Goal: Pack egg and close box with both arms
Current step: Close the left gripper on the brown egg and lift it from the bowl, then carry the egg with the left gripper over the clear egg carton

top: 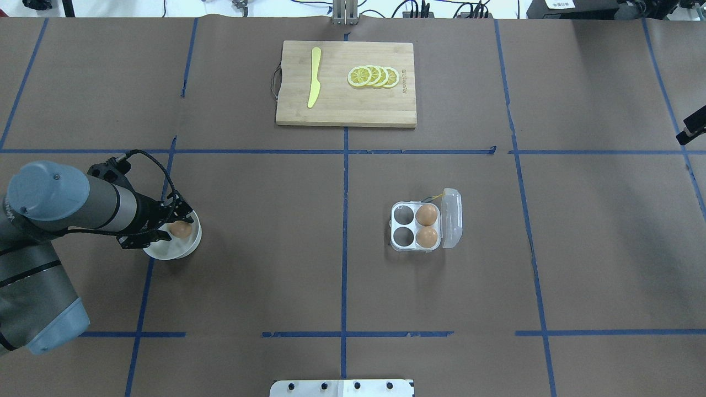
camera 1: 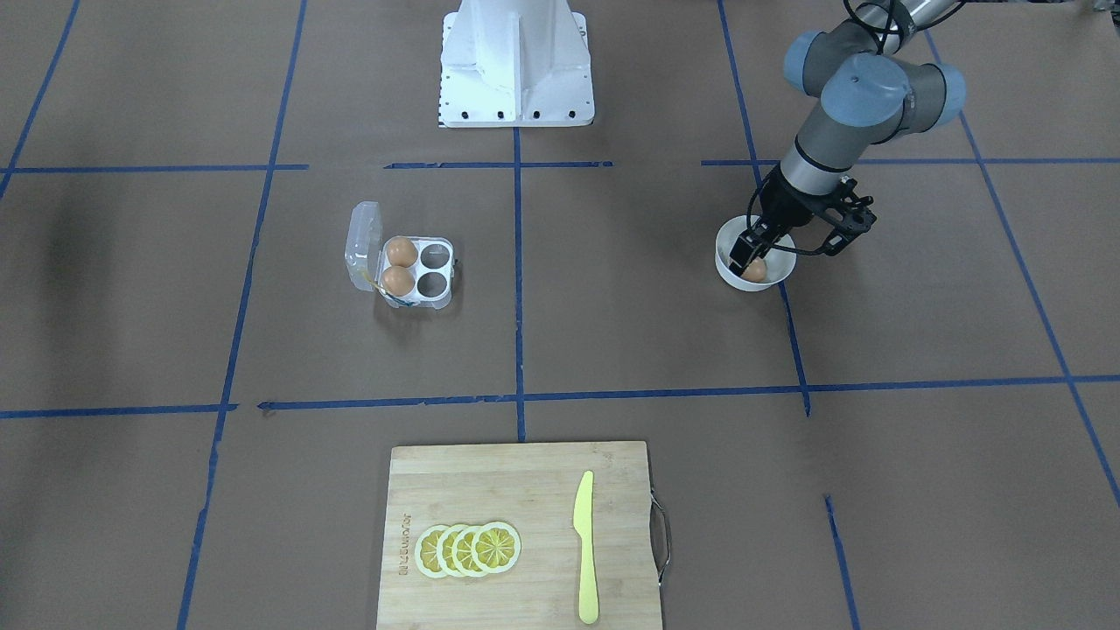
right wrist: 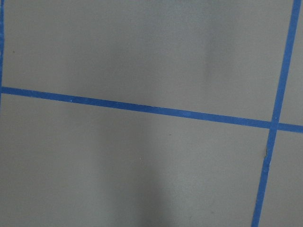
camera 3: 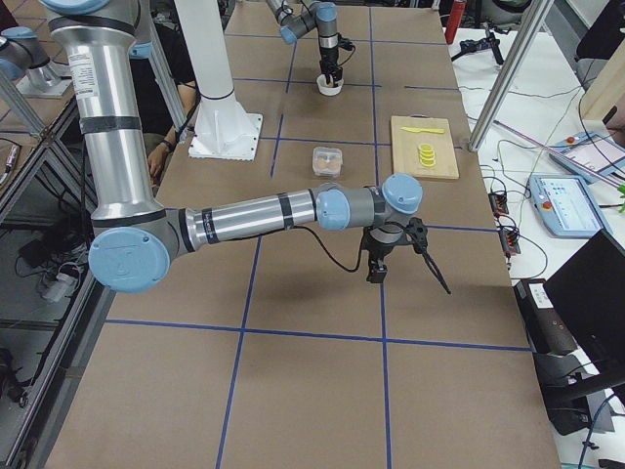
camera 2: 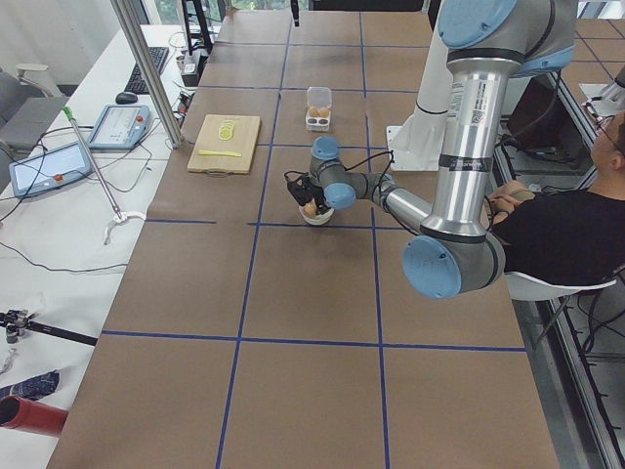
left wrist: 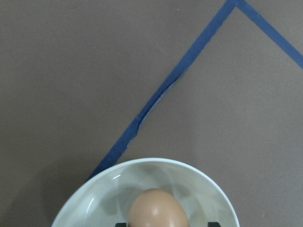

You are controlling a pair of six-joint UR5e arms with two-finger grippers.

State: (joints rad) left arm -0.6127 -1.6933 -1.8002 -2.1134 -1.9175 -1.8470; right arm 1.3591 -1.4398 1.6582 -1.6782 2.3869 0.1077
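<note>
A white bowl [camera 1: 733, 276] holds one orange-brown egg [camera 1: 756, 269]. My left gripper [camera 1: 751, 261] reaches down into the bowl, a finger on each side of the egg. In the left wrist view the egg [left wrist: 158, 210] lies between two black fingertips [left wrist: 214, 224] that stand wider than it, and the gripper is partly open and closing. The box [top: 398, 230] sits right of centre with its clear lid [top: 452, 218] swung open; two eggs [top: 426, 215] fill the cups beside the lid and two cups are empty. My right gripper [camera 3: 405, 278] hangs over bare table far to the right; I cannot tell its state.
A wooden cutting board [top: 336, 110] lies at the far side with a yellow knife [top: 314, 77] and lemon slices [top: 374, 76]. The white pedestal base [camera 1: 516, 66] stands at the robot's side. Blue tape lines grid the brown table.
</note>
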